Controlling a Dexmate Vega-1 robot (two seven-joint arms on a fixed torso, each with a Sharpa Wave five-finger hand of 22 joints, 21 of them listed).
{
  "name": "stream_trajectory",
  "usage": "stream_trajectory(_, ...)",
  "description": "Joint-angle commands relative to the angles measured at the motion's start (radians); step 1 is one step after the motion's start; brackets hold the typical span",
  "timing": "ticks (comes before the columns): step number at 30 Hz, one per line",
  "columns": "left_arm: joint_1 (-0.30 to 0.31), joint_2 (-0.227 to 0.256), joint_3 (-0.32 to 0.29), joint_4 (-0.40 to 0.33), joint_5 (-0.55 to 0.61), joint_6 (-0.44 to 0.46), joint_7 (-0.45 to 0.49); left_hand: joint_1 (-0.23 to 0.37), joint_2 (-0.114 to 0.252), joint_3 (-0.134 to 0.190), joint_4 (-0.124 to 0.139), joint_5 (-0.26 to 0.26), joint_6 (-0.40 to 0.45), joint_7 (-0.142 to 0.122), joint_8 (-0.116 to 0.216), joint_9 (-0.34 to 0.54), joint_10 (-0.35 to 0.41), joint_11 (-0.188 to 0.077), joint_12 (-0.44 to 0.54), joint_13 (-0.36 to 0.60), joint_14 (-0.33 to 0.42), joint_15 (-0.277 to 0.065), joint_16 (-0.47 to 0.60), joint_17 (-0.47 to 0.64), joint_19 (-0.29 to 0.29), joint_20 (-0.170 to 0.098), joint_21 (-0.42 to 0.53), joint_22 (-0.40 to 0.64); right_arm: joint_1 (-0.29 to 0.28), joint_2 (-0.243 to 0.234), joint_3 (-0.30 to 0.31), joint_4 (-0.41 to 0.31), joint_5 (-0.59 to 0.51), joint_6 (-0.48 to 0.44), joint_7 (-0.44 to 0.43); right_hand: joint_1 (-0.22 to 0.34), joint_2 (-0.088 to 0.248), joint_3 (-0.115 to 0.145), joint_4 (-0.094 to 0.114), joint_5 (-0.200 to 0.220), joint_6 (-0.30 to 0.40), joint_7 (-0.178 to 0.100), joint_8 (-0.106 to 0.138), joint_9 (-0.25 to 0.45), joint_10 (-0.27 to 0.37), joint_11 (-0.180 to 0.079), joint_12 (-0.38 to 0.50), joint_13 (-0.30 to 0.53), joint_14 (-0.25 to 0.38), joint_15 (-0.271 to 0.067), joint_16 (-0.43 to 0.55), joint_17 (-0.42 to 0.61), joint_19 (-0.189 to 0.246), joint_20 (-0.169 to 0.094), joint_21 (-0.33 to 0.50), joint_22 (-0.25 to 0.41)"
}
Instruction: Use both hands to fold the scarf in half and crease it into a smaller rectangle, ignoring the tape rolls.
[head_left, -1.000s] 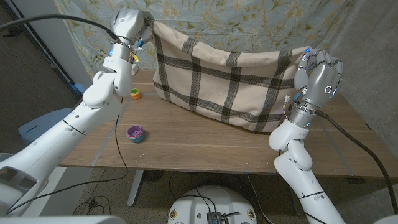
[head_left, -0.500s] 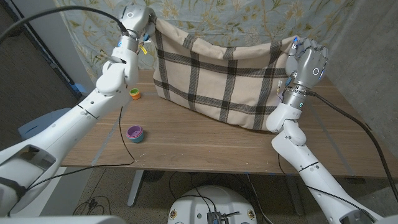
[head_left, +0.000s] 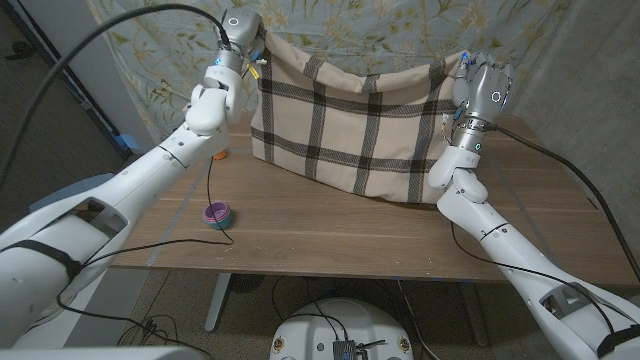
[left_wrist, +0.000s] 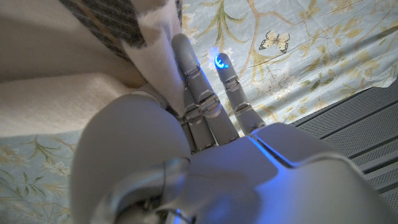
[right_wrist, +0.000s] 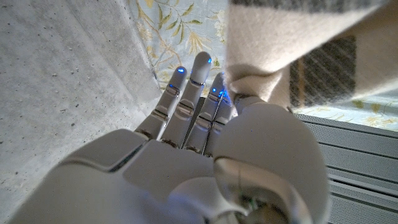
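Left robot hand (left_wrist: 205, 155) pinches scarf (head_left: 350, 115); head: tape roll (head_left: 217, 213).

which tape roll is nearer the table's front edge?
The purple tape roll; the orange one sits farther back, partly behind the left arm.

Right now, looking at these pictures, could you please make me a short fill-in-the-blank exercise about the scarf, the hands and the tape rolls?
1. The left hand and the right hand each hold one upper ____ of the plaid scarf.
2. The scarf's lower edge rests on the ____.
3. The purple tape roll lies on the table, nearer the robot's ____ arm.
4. The wall cloth behind the scarf has a ____ print.

Missing words: corner; table; left; floral
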Motion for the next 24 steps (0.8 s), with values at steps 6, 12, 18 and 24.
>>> stream_trajectory(6, -0.177, -0.137, 0.181, 0.277, 0.064, 0.073, -0.021, 0.003, 0.010, 0.030, -0.033, 0.002, 0.108, 0.067, -0.007, 0.130, 0.032, -0.020, -0.012, -0.013, 0.013, -0.008, -0.014, -0.010, 0.014, -0.014, 0.006, 0.002, 0.195, -0.038, -0.116, 0.243, 0.109, 0.016, 0.001, 0.015, 0.000, 0.000, 0.004, 0.008, 0.004, -0.002, 0.003, -0.001, 0.007, -0.005, -0.004, 0.002, 0.007, -0.110, -0.004, 0.006, -0.007, -0.034, 0.010, -0.003)
stream_trajectory(12, -0.224, -0.171, 0.249, 0.361, 0.086, 0.106, -0.034, 0.008, 0.004, 0.026, -0.050, -0.011, 0.116, 0.078, -0.020, 0.114, 0.052, -0.018, -0.032, -0.052, 0.027, -0.007, -0.028, -0.036, 0.025, -0.024, 0.013, 0.003, 0.241, -0.045, -0.158, 0.310, 0.127, 0.033, 0.003, 0.030, -0.008, -0.001, -0.014, 0.005, 0.031, 0.013, 0.011, -0.011, 0.027, 0.010, -0.004, -0.008, 0.015, -0.111, -0.009, 0.005, 0.000, -0.022, 0.023, -0.008)
stream_trajectory(18, -0.262, -0.202, 0.316, 0.434, 0.108, 0.141, -0.057, 0.007, 0.006, 0.026, -0.058, -0.019, 0.120, 0.080, -0.039, 0.096, 0.069, -0.020, -0.048, -0.083, 0.032, -0.007, -0.035, -0.047, 0.035, -0.031, 0.018, 0.002, 0.276, -0.055, -0.199, 0.349, 0.132, 0.029, 0.026, 0.049, -0.011, -0.004, -0.035, 0.001, 0.055, 0.022, 0.014, -0.024, 0.040, 0.020, -0.011, -0.023, 0.022, -0.111, -0.017, -0.006, 0.001, -0.015, 0.034, -0.015)
stream_trajectory(24, -0.310, -0.233, 0.404, 0.482, 0.164, 0.218, -0.197, 0.024, -0.007, 0.049, -0.104, -0.021, 0.030, 0.035, -0.147, 0.030, -0.023, -0.009, -0.180, -0.198, -0.042, -0.013, -0.119, -0.122, -0.010, -0.026, 0.015, 0.002, 0.285, -0.074, -0.227, 0.340, 0.135, 0.006, 0.063, 0.113, -0.027, -0.004, -0.111, -0.006, 0.139, 0.077, -0.041, -0.133, 0.052, 0.081, -0.055, -0.080, 0.052, -0.109, -0.061, -0.109, 0.062, 0.041, 0.081, -0.049)
